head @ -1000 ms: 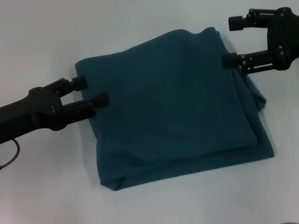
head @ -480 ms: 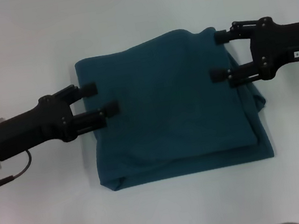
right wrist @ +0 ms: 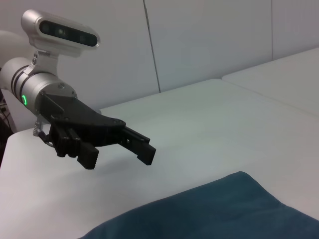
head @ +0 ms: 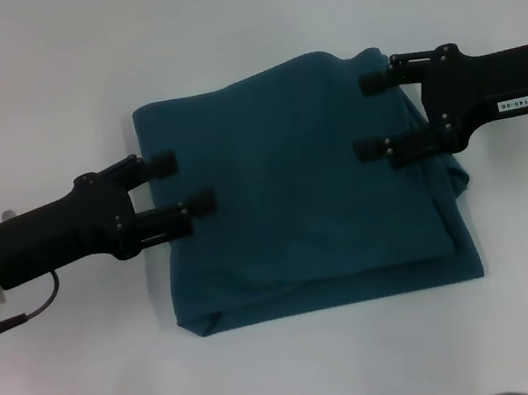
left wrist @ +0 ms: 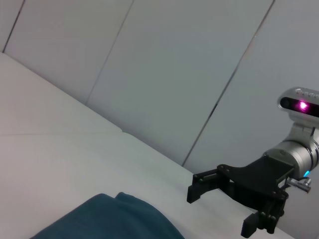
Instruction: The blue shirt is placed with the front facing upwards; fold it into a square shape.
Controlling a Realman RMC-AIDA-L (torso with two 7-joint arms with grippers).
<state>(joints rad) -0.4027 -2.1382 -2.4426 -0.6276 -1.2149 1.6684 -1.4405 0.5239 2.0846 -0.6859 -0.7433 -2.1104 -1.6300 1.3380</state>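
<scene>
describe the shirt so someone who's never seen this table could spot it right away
On the white table, between the left gripper and right gripper, both open, lies the shirt. It is a dark teal-blue cloth folded into a rough square of layers, the only coloured thing on the surface; no lettering shows.

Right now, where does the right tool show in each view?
Head view: right tool, open, over the blue shirt's right part.
Left wrist view: same tool, beyond the shirt.
Right wrist view: not shown; that is the left tool.
Shared landmark: the shirt.
</scene>
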